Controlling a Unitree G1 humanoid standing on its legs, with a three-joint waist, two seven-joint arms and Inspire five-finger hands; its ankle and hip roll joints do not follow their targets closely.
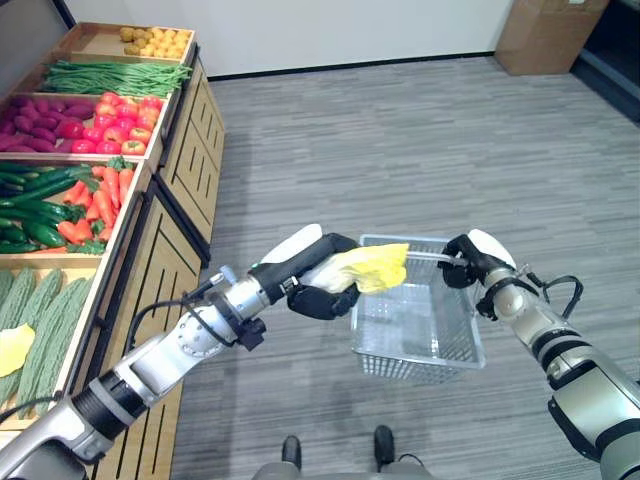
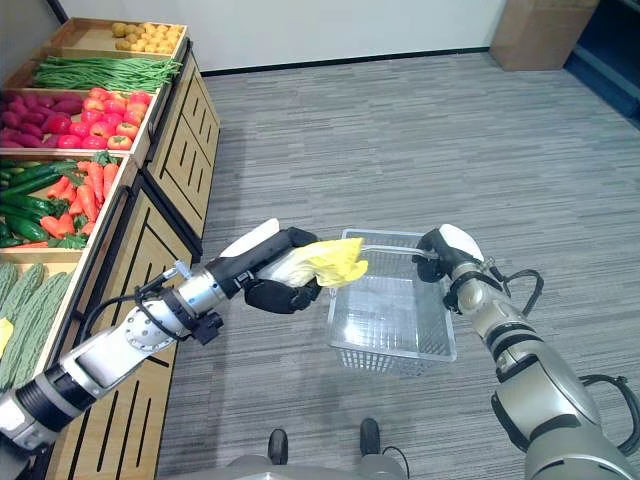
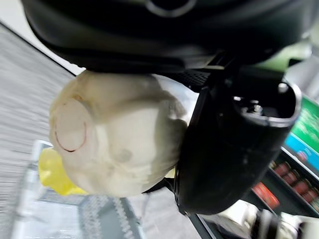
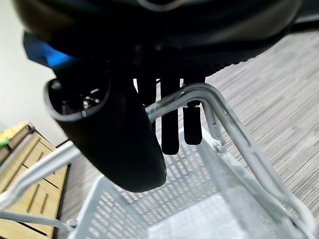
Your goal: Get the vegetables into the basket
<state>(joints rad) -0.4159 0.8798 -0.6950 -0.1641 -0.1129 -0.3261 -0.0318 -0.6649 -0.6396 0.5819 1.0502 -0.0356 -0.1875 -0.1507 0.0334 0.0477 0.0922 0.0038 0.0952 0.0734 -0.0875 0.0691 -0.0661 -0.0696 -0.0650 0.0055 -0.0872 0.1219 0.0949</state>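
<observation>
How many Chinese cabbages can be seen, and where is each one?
2. One cabbage is held in the left hand at the rim of the basket, which the right hand carries. Another lies on the shelf among bitter gourds; more may be hidden.

It was a shop's produce section: a wooden display stand [image 1: 180,190] held sorted bins of potatoes [image 1: 155,41], green beans [image 1: 115,77], tomatoes [image 1: 120,120], carrots [image 1: 100,195] and cucumbers [image 1: 35,205], beside a clear wire-handled shopping basket [image 1: 415,320] over grey striped floor [image 1: 400,150].
</observation>
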